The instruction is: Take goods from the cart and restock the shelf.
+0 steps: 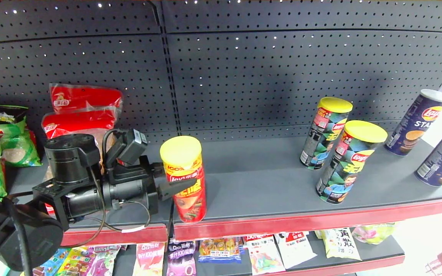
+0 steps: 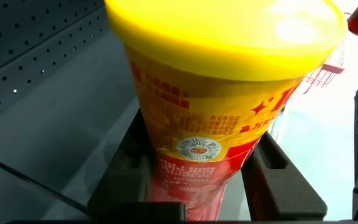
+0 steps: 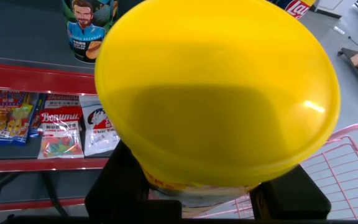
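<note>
While upright at the shelf [image 1: 263,184] front edge: red chip can [image 1: 182,161], clamped.
Head view: left gripper [image 1: 185,183] closed around the red chip can, beside bagged snacks [image 1: 79,111]. Left wrist view: fingers [image 2: 129,168] pressing its sides. Right wrist view: right gripper [image 3: 207,194] clasping second yellow-lidded can [image 3: 216,87], pink cart [image 3: 347,162] beyond.

cans [image 1: 183,180] x6, red bags [image 1: 79,120] x2

Level left gripper [image 1: 184,183] clamps red can [image 1: 191,205]; right gripper [image 3: 207,194] clamps yellow-lidded can [image 3: 216,93].
</note>
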`<state>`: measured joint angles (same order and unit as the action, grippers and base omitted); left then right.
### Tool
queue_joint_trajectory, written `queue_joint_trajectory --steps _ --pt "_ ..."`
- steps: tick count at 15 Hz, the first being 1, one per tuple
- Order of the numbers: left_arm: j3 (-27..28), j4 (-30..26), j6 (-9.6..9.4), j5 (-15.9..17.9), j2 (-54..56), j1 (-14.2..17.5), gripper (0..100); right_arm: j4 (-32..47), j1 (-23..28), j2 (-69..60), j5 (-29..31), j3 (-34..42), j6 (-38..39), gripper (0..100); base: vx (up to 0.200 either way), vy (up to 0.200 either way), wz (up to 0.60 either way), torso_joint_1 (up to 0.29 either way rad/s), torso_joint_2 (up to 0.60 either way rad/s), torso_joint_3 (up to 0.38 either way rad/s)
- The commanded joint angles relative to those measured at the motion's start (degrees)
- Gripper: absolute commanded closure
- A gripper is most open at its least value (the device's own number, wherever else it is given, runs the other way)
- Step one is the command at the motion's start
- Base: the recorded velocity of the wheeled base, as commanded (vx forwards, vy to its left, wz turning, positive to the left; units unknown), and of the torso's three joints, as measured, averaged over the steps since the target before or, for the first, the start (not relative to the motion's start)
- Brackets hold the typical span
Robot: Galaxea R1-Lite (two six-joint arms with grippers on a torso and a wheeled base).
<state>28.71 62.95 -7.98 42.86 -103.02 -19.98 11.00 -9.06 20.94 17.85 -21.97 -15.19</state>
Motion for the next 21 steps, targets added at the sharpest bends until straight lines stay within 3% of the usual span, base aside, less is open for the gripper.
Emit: queue_joint_trajectory --steps 1,2,11,21 --pt "-0.06 -0.2 0.07 0.03 -0.16 0.03 100 -0.01 0.0 -0.03 -0.01 -0.01 -0.02 100 0.0 0.0 0.0 0.0 0.0 0.0" --pt "-0.06 -0.2 -0.1 0.03 -0.16 0.03 0 -0.01 0.0 -0.11 -0.01 -0.01 -0.02 100 0.0 0.0 0.0 0.0 0.0 0.0" --pt "-1.55 0.15 -0.19 -0.41 0.81 0.2 0 -0.01 0.0 -0.11 -0.01 -0.01 -0.02 100 0.0 0.0 0.0 0.0 0.0 0.0" --pt "-10.6 12.37 0.34 -0.5 1.16 4.42 0 0.34 0.0 -0.2 -0.01 0.08 -0.02 100 0.0 0.0 0.0 0.0 0.0 0.0"
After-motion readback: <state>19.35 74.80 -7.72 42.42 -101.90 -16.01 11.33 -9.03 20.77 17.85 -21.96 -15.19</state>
